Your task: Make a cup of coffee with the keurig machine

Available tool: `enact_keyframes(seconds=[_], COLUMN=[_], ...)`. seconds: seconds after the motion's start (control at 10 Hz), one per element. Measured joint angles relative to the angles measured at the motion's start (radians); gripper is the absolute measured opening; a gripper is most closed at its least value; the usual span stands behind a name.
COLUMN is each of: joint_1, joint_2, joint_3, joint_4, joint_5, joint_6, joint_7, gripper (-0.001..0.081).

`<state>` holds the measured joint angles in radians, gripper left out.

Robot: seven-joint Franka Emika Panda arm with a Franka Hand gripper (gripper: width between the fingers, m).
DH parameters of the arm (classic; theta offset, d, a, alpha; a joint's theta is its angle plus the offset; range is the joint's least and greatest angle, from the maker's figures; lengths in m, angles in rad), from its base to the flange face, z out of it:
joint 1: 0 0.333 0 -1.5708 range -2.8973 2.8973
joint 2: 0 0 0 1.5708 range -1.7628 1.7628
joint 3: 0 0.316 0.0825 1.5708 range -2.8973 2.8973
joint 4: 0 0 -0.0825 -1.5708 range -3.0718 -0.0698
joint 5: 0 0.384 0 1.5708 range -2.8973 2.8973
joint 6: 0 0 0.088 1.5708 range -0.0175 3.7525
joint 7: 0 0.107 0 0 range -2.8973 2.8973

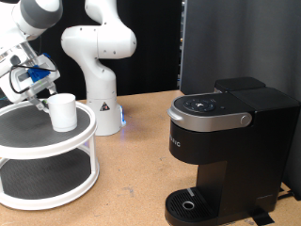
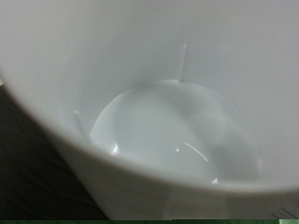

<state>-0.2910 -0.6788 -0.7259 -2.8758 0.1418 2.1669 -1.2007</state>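
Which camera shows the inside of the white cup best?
The wrist view: the cup fills it, looking straight into its bare white bottom. The exterior view shows only the cup's outside, standing on the white tiered stand beside the gripper.

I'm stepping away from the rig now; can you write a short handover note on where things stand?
End effector: at the plain white cylindrical mug, on the exterior view's left; grip state unclear. Wrist view looks into the mug's empty inside.
Mug: upright on the top tier of the white round two-tier stand.
Black Keurig coffee machine: exterior view's right, lid down, round drip base bare.
Done: the approach to the mug.
Left: mug not at the machine; no coffee.
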Motion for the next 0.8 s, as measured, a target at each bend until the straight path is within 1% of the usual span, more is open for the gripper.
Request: enact_keyframes(seconds=[0.2,0.3,0.4,0.5,0.6,0.8], joint_1=[0.002,0.003,0.003,0.003,0.003,0.003], joint_2=[0.0,0.001,0.001,0.001,0.001,0.001], joint_3=[0.0,0.0,0.0,0.0,0.001,0.005], joint_4=[-0.002,-0.002,-0.003,-0.003,-0.003,0.0], joint_5=[0.0,0.0,0.0,0.0,0.001,0.01], joint_6=[0.001,0.002,0.002,0.002,0.002,0.0], joint_7=[0.0,0.0,0.0,0.0,0.001,0.007], gripper=[0.0406,0.0406,0.0224,0.0224,0.0075,0.0071])
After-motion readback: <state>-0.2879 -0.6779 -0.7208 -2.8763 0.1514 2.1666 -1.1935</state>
